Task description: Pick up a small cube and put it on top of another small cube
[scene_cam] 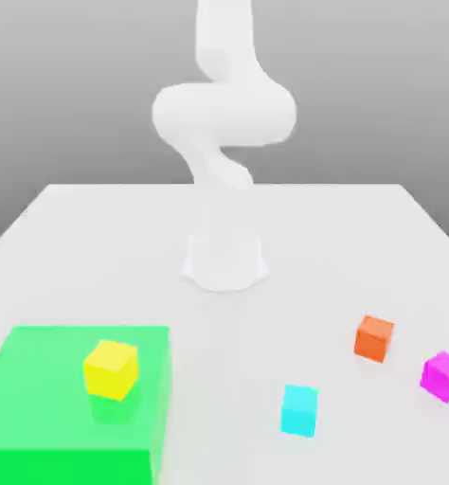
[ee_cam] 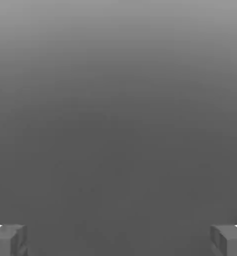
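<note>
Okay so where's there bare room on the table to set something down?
Between the green block and the cyan cube, and between the arm's base and the orange cube. It's most crowded around the orange and magenta cubes.

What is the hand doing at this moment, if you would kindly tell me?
Hand: open, holding nothing.

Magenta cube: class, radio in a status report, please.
Gripper open, empty. Magenta cube on table, ungrasped. Yellow cube on green block, nothing stacked on it.
</note>
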